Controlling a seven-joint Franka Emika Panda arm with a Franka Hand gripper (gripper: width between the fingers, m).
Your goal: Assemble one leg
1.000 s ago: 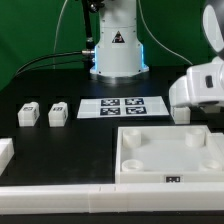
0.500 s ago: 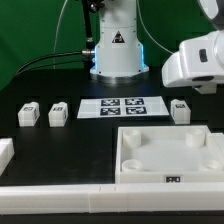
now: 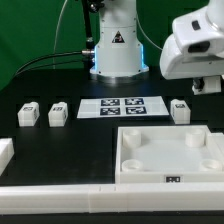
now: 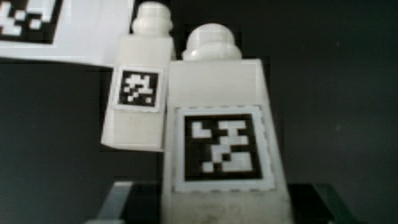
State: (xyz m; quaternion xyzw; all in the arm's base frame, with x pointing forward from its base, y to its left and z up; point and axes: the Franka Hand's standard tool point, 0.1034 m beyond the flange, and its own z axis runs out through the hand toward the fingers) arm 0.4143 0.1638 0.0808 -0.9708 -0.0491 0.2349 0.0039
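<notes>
Your claw [image 3: 206, 86] is clamped on the leg [image 4: 221, 130], high above the surface [image 3: 70, 140], where a twin leg [image 3: 180, 109] rests nearby. Judge it light, rigid, smooth plastic: grip the flat sides mid-body and leave the peg end free, or it may twist.

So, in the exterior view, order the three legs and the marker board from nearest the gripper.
1. right leg: exterior view's right, close below the gripper.
2. marker board: middle.
3. inner left leg: exterior view's left.
4. outer left leg: farthest to that left.
</notes>
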